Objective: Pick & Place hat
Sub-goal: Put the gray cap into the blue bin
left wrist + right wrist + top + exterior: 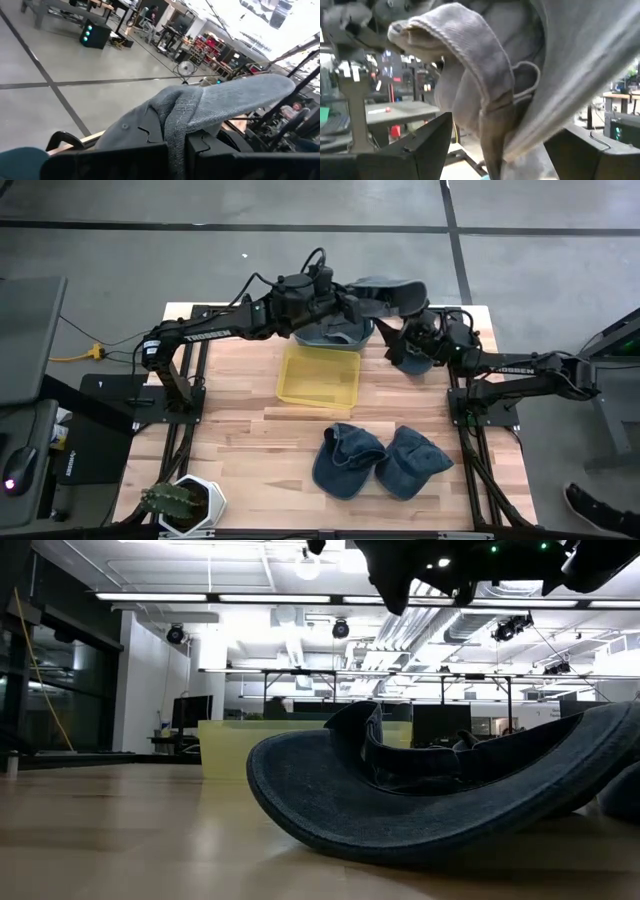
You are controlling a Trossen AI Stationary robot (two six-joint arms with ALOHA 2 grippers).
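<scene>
Overhead, the left [345,308] gripper pinches a blue hat [385,295] at twelve o'clock above the yellow bin [320,375]; two hats [380,460] wait at six.

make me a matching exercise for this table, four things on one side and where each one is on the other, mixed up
Things:
1. yellow plastic bin
2. potted cactus in a white pot
3. pair of blue denim hats lying flat
4. blue denim hat held up by the left arm

Places:
A. near-left corner of the wooden table
B. middle of the table, toward the far side
C. above the table's far edge, between the left gripper and right gripper
D. near side of the table, right of centre

Pairs: 1-B, 2-A, 3-D, 4-C
</scene>
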